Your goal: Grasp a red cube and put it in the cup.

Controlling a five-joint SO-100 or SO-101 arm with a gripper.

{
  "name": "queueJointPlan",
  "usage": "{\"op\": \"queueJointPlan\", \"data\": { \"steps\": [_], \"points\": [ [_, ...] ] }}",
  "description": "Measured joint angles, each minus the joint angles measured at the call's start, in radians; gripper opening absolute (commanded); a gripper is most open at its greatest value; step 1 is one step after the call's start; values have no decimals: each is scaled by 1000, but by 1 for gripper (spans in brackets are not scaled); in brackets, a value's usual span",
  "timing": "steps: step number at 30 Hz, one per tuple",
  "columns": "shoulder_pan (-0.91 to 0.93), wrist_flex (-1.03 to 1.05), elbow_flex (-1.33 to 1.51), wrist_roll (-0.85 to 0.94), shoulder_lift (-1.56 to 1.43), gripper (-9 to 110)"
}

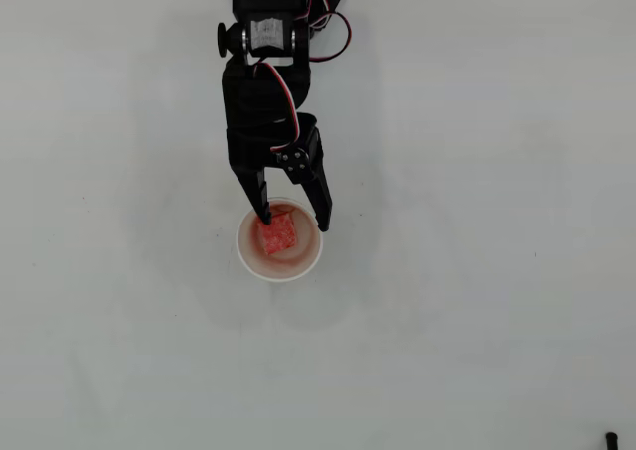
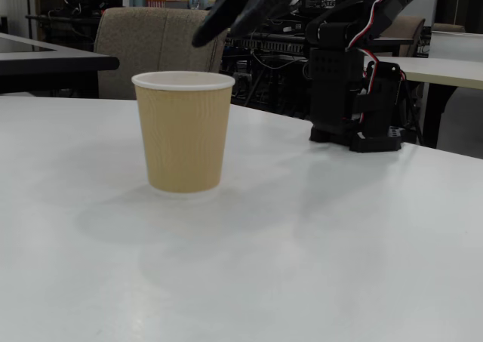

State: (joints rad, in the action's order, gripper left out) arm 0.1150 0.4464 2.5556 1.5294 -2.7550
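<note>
Overhead: red cube (image 1: 278, 233) lay inside the paper cup (image 1: 246, 255), on its cream bottom, toward the far side. Gripper (image 1: 294, 219) hung over the cup's far rim with fingers spread wide and nothing between them; left fingertip (image 1: 264, 214) sat just beside the cube's far-left corner, right fingertip over the rim's right edge. In the fixed view: ribbed tan cup (image 2: 183, 134) stood upright on the white table (image 2: 317, 251), cube hidden inside, blurred black gripper (image 2: 226, 13) above and behind its rim.
</note>
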Motion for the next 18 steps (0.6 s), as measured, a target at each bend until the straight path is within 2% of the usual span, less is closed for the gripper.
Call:
{"op": "queueJointPlan", "data": {
  "steps": [9, 18],
  "points": [
    [121, 0, 20, -46, -75, 18],
    [287, 0, 89, -186, -160, 4]
  ]
}}
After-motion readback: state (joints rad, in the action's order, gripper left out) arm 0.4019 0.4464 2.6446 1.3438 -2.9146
